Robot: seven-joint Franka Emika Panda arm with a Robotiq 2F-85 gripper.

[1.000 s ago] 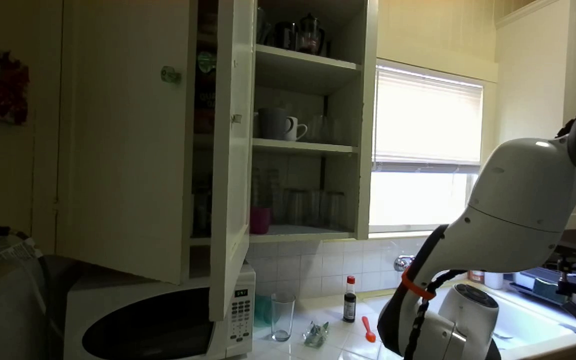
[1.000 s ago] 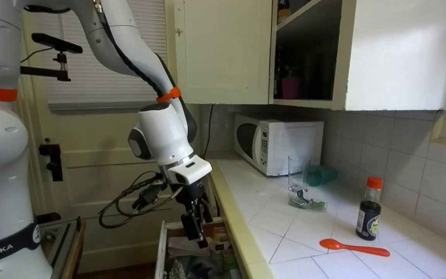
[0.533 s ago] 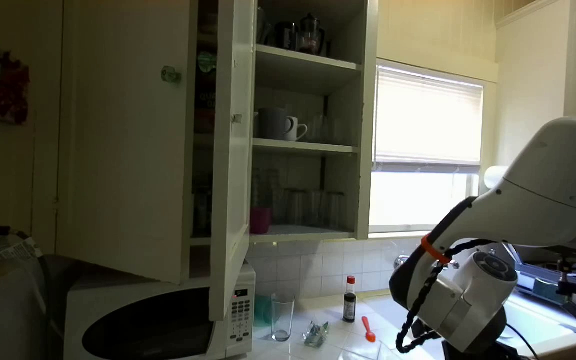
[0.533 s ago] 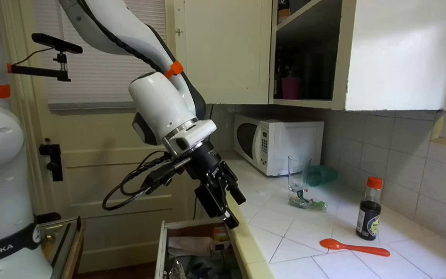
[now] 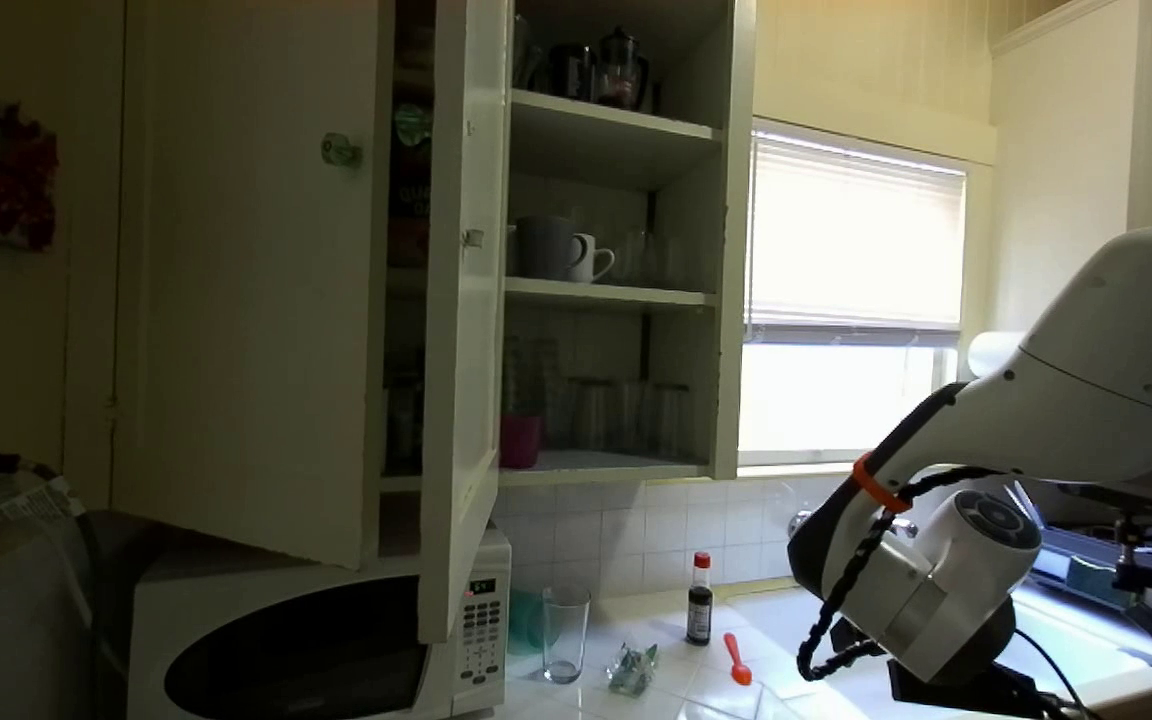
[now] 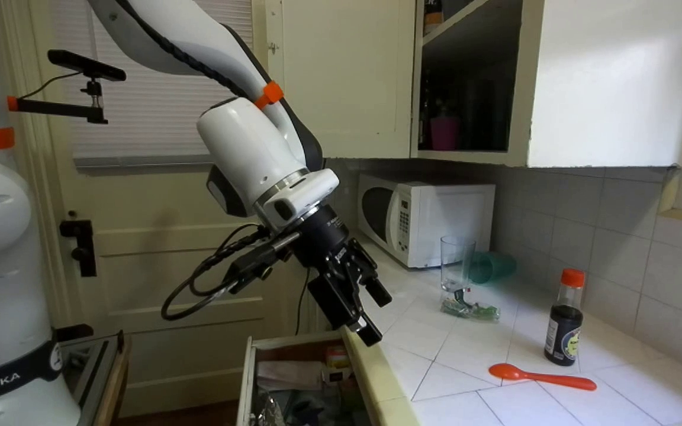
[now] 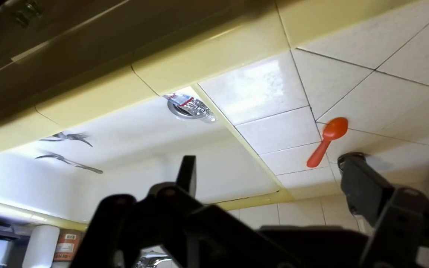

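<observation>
exterior view: spread gripper (image 6: 376, 314), black base band (image 6: 10, 373) with "emika"

White-blinded window (image 5: 854, 300) blown out in an exterior view, cream cabinet doors (image 5: 246, 280) dim. Wrist view: glare patch on white-tiled countertop (image 7: 259, 87) near its yellow front edge (image 7: 212, 57), deep shadow past it; black gripper fingers (image 7: 367, 188) underexposed, soft.

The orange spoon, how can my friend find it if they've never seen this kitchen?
Look along the white tiled counter with the microwave on it. Find the bottle with the red cap; the spoon lies near its base. Unlike the upright bottle, it lies down and is orange end to end.
</observation>
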